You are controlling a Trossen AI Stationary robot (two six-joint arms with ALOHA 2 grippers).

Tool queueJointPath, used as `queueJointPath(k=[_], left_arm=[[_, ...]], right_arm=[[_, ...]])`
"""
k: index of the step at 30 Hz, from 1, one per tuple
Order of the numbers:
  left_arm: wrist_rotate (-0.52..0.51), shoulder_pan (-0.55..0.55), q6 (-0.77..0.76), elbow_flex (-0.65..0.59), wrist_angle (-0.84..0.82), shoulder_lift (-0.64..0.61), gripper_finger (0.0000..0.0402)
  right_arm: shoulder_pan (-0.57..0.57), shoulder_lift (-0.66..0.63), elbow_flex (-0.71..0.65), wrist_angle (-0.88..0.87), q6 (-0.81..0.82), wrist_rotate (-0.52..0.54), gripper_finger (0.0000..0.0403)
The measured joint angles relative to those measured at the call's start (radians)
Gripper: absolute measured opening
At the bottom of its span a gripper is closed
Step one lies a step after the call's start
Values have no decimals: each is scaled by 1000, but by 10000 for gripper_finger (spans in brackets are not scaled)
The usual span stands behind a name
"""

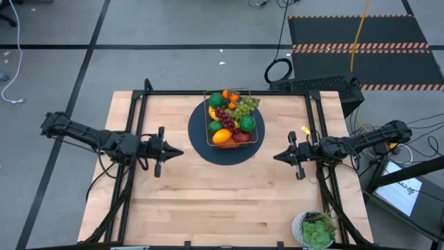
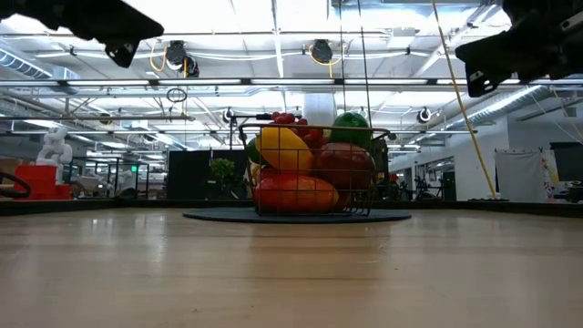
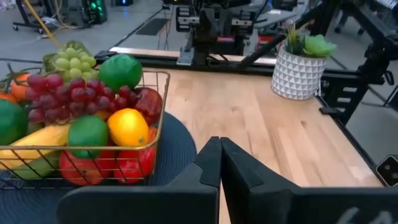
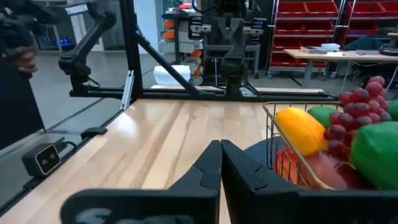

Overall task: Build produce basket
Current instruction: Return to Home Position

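Closest to your left wrist lens, the left gripper has its fingers pressed together on nothing. Seen from above, it hangs at 9 o'clock of the round dark-blue mat, tip pointing toward it but apart from it. Your right gripper mirrors it at 3 o'clock, fingers likewise pressed together and empty. The basket stands on the mat, toward 12 o'clock of the table. It is heaped with the produce: purple and green grapes, oranges, limes, red apples. A potted plant sits at 5 o'clock.
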Motion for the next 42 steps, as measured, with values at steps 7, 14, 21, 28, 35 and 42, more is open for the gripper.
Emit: queueJointPath(k=[7,14,21,28,35,42], left_arm=[[1,8,0,-107,76,-87,3],[1,9,-12,-157,92,-121,3],[1,9,-15,-163,109,-120,3],[1,9,-15,-163,127,-120,2],[1,9,6,-163,155,-120,3],[0,9,34,-163,152,-120,4]], right_arm=[[-17,-110,-57,0,-18,1,0],[-75,-196,-111,0,-19,-2,0],[-155,-292,-118,-4,-70,-59,0],[-161,-398,-119,-113,-97,-28,0],[-161,-396,-120,-160,-98,-22,0],[-180,-396,-121,-257,-61,-32,0]])
